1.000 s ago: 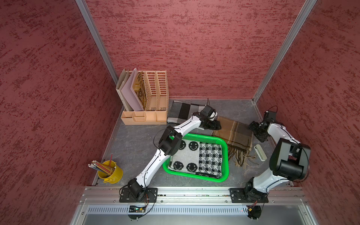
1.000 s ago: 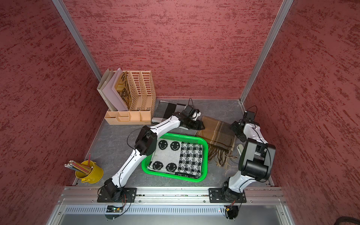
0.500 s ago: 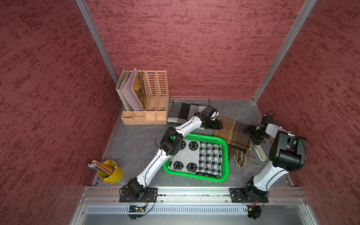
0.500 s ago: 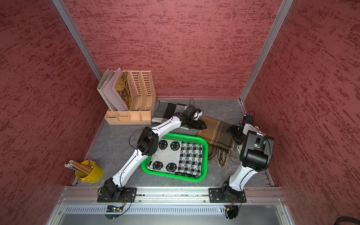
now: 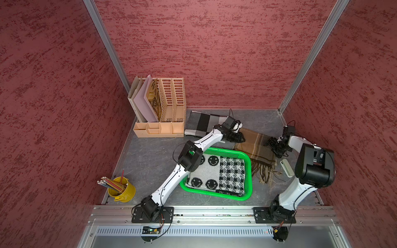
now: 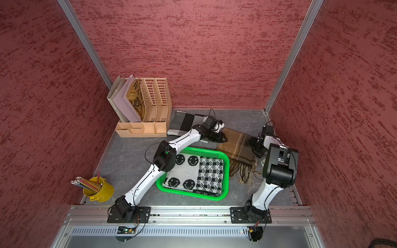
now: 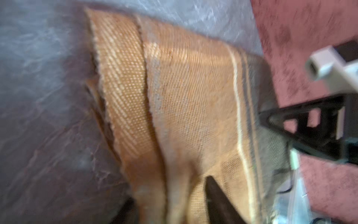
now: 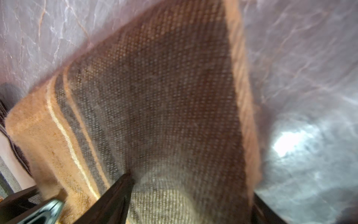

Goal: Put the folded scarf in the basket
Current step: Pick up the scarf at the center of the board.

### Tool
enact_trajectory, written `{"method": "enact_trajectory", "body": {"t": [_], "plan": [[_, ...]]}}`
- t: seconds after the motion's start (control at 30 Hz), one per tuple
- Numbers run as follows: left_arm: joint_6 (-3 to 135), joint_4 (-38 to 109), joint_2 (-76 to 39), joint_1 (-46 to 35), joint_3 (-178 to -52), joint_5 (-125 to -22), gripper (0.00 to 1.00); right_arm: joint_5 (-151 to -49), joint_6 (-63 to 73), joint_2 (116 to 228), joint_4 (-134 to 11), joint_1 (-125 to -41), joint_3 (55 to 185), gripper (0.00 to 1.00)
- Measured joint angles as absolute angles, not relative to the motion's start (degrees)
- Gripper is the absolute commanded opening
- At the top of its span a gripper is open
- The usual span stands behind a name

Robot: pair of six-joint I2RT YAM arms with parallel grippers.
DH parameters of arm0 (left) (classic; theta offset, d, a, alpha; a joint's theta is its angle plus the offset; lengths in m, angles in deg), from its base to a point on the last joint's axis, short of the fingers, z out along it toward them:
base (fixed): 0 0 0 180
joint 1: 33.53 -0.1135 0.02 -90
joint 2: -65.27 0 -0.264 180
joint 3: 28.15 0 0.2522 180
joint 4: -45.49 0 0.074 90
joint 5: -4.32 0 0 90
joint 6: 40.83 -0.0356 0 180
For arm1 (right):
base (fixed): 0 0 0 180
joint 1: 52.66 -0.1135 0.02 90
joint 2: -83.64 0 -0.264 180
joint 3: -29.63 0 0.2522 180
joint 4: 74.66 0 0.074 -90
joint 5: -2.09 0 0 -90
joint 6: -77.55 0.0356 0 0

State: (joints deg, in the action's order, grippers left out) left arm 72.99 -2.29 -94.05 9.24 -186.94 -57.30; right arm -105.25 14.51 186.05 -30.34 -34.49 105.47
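A brown plaid folded scarf (image 5: 254, 150) (image 6: 235, 148) with fringe lies flat on the table, to the right of the green basket (image 5: 249, 165) (image 6: 228, 165). My left gripper (image 5: 240, 139) (image 6: 223, 139) is down at the scarf's far left corner. In the left wrist view its jaws (image 7: 170, 205) are closing on a raised fold of the cloth. My right gripper (image 5: 271, 146) (image 6: 252, 145) is at the scarf's right edge. In the right wrist view it (image 8: 189, 203) stands open, with the cloth edge between the fingers.
A black-and-white smiley scarf (image 5: 214, 174) fills the basket. A grey and black checked cloth (image 5: 204, 122) lies behind the left gripper. A beige file organiser (image 5: 163, 111) stands at the back left, a yellow pencil cup (image 5: 122, 190) at the front left. A small white object (image 5: 286, 167) lies near the right arm.
The left jaws are closing on the scarf's corner. The right gripper has moved in from the right wall side to the scarf's right edge.
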Motion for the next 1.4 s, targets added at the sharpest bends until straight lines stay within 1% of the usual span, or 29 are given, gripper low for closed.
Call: {"method": "enact_trajectory", "body": {"t": [0.03,0.17,0.33,0.5,0.67,0.73,0.83,0.9,0.93,1.0,1.1,1.27,1.4], "plan": [[73.1,-2.2,-94.1,9.2,-186.5,-57.4,0.00,-105.5,14.5,186.1,-30.3,-34.6,105.5,0.80],[75.5,0.0,-93.6,8.8,-184.3,-58.9,0.00,-105.9,14.0,186.7,-29.8,-34.6,106.6,0.82],[78.3,3.6,-90.2,7.4,-177.8,-60.3,0.00,-104.0,13.3,186.4,-28.8,-34.7,107.7,0.86],[79.1,5.2,-87.5,5.6,-173.3,-61.6,0.00,-101.6,13.0,185.0,-27.7,-34.5,108.5,0.86],[79.4,5.8,-87.3,5.4,-173.0,-61.9,0.00,-103.7,12.6,187.1,-28.5,-34.5,110.8,0.84],[79.4,5.8,-87.3,5.6,-173.0,-62.0,0.00,-105.0,12.5,189.0,-28.7,-34.5,111.4,0.81],[79.4,5.8,-87.3,5.7,-173.0,-62.0,0.00,-107.1,12.4,191.6,-29.5,-34.4,112.6,0.75],[79.4,5.8,-87.3,5.7,-173.1,-62.0,0.00,-108.2,12.6,192.4,-30.3,-34.5,112.9,0.70],[79.4,5.8,-87.3,5.7,-173.1,-62.0,0.00,-108.7,12.8,192.5,-30.9,-34.5,112.9,0.65],[79.5,5.8,-87.3,5.7,-173.1,-61.9,0.00,-109.7,13.1,193.0,-31.7,-34.7,113.0,0.54],[79.6,5.8,-87.3,5.7,-173.2,-61.6,0.00,-110.5,13.9,193.8,-32.8,-35.3,112.8,0.29],[79.6,4.7,-87.4,6.1,-175.7,-60.6,0.00,-110.5,15.4,193.6,-33.9,-37.0,112.0,0.01],[79.8,4.7,-87.4,6.8,-177.7,-60.0,0.00,-109.3,16.5,190.9,-34.0,-38.0,110.9,0.00]]}}
